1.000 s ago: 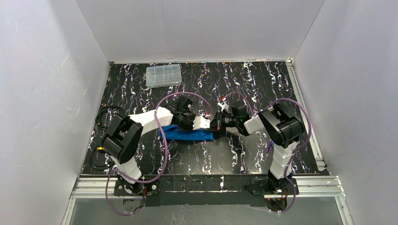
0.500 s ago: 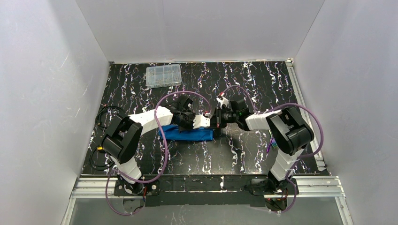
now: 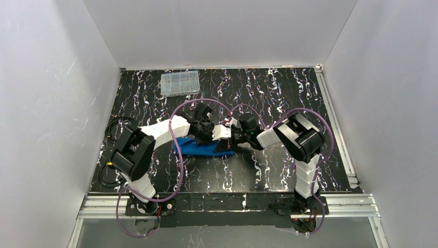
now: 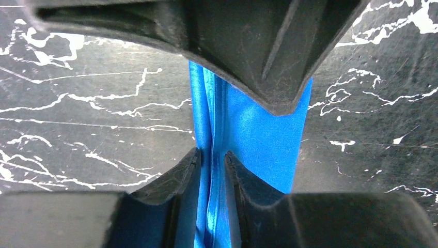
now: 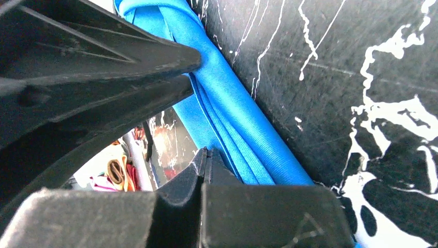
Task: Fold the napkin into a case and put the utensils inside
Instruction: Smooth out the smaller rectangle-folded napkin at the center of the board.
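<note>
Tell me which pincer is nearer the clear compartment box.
Left. The left pincer sits robot-side and right of the box; the right pincer lies just beyond it, both at the napkin.

Left arm [image 3: 165, 128] and right arm [image 3: 289, 135] reach inward, their grippers close together.
The left arm stretches low and rightward from its base. The right arm bends sharply at the elbow and extends leftward. The left gripper [image 4: 212, 166] points down, jaws narrowly apart. The right gripper [image 5: 205, 155] sits just beside it, fingertips [image 5: 183, 178] pressed together with no gap.
</note>
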Tool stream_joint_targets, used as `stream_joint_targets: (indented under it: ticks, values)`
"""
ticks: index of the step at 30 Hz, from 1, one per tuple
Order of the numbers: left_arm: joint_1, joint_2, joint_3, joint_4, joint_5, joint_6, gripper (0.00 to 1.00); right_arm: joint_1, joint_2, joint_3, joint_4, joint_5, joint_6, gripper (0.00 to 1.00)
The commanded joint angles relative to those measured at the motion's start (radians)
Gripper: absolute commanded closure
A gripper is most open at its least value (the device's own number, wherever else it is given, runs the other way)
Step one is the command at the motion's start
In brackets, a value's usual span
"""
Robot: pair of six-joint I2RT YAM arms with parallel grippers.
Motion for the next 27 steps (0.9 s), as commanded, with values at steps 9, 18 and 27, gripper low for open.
stream_joint_targets:
  ticks: [9,18,27]
  values:
    - [0.112,-0.214,0.138,-0.315,-0.064,-0.157,0.55,0.000,-0.057,0.060,-0.142,0.089,-0.100,0.99]
    - [0.348,-0.190,0.104,-0.398,0.059,-0.227,0.59,0.031,-0.104,0.163,-0.309,0.103,-0.149,0.99]
    - [0.350,-0.228,0.026,-0.361,0.165,-0.241,0.70,0.136,-0.005,0.370,-0.325,0.105,-0.103,0.99]
